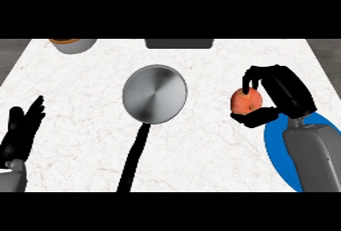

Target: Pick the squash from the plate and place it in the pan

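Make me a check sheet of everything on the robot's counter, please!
Surface: white marbled counter, no spills seen.
Job's things: orange squash in the right hand, off the blue plate; the silver pan with a black handle is mid-counter and holds nothing.
Clutter: grey bowl and dark box at the far edge.
Hands: right hand curled round the squash; left hand open, resting at the left edge.
Cables: nothing seen.
Surroundings: grey floor beside the counter.

light: bright, even | pan [154, 94]: soft radial sheen across its grey base | counter [200, 149]: evenly lit white
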You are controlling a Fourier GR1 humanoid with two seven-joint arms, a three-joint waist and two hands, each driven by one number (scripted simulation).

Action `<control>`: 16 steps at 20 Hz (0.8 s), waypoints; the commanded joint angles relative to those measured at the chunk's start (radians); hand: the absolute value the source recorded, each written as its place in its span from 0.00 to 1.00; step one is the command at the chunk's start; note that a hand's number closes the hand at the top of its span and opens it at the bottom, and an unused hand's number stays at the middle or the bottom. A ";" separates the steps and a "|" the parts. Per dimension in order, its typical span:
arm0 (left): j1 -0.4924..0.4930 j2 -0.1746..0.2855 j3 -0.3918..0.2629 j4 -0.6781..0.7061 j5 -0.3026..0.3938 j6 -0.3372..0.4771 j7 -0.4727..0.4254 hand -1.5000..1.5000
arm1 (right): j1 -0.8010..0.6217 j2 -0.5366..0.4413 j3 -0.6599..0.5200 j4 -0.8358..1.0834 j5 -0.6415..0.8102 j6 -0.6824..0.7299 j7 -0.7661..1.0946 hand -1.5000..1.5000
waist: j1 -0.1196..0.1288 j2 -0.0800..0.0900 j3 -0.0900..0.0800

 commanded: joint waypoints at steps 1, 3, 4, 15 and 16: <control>0.017 -0.044 -0.043 -0.091 -0.028 0.026 0.060 0.50 | -0.112 0.085 0.024 0.009 -0.007 0.038 0.104 1.00 | 0.009 0.001 0.000; -0.010 -0.017 -0.011 -0.028 -0.021 0.010 0.024 0.50 | -0.112 0.148 0.035 0.051 -0.011 -0.015 0.107 1.00 | 0.008 0.003 0.000; -0.065 0.003 0.014 0.046 -0.011 -0.004 0.013 0.50 | -0.164 0.162 0.027 0.083 -0.011 0.005 0.152 1.00 | 0.006 0.004 0.000; -0.081 -0.022 -0.011 0.044 -0.029 -0.011 -0.005 0.50 | -0.479 0.249 0.104 0.638 -0.175 -0.289 0.220 1.00 | 0.037 0.013 0.000; -0.083 -0.038 -0.016 0.023 -0.028 0.002 0.043 0.50 | -0.505 0.249 0.091 0.687 -0.181 -0.304 0.213 1.00 | 0.033 0.011 0.000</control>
